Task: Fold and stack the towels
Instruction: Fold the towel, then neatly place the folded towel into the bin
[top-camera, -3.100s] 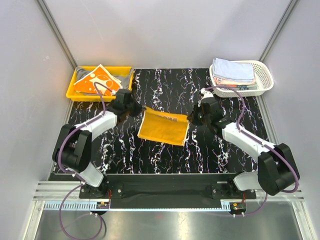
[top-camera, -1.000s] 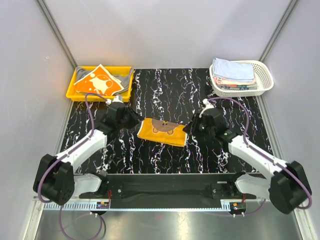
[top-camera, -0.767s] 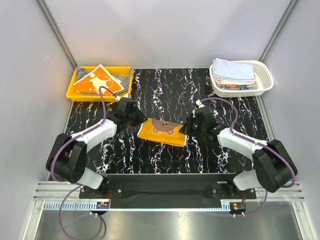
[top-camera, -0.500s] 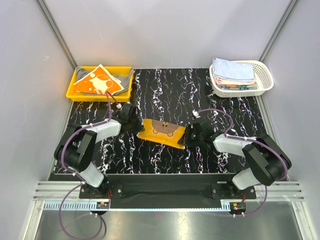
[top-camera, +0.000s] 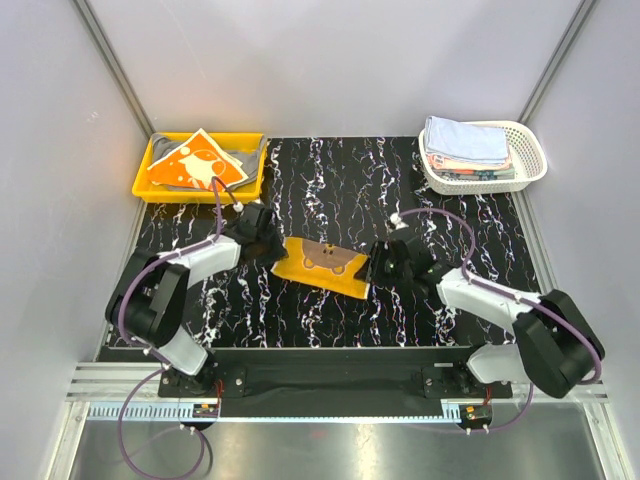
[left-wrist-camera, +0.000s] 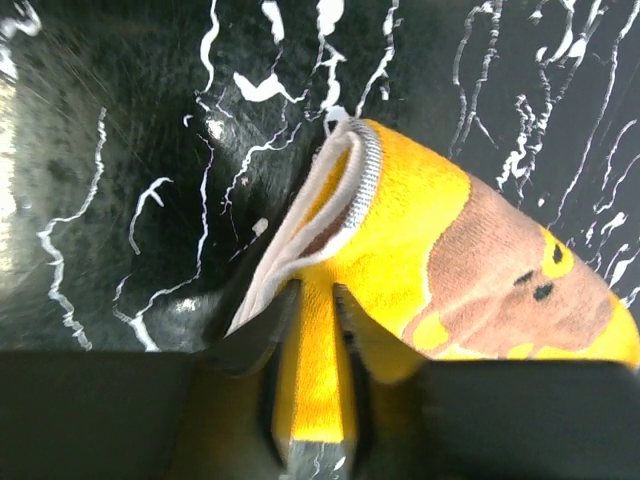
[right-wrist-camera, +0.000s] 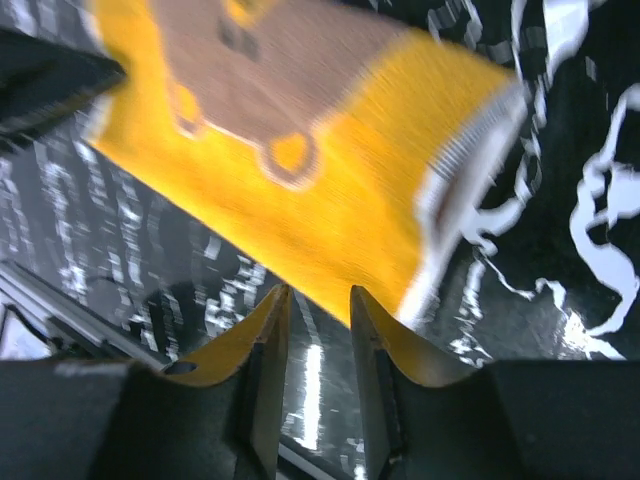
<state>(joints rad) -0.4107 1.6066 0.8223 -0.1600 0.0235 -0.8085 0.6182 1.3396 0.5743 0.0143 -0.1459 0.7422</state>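
Yellow towel (top-camera: 322, 264): left gripper (left-wrist-camera: 315, 292) parted at left edge; right gripper (right-wrist-camera: 315, 297) parted nearby.

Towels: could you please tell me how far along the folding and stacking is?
Done: folded towels are stacked in the white basket. In hand: the yellow towel lies folded, the left gripper open at one end, the right gripper open at the other. Left: stacking it, then folding the orange towel and grey towel loose in the yellow tray.

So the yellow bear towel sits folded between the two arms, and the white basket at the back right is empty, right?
Not empty: the white basket holds a stack of folded towels, seen in the top external view. The rest is right.
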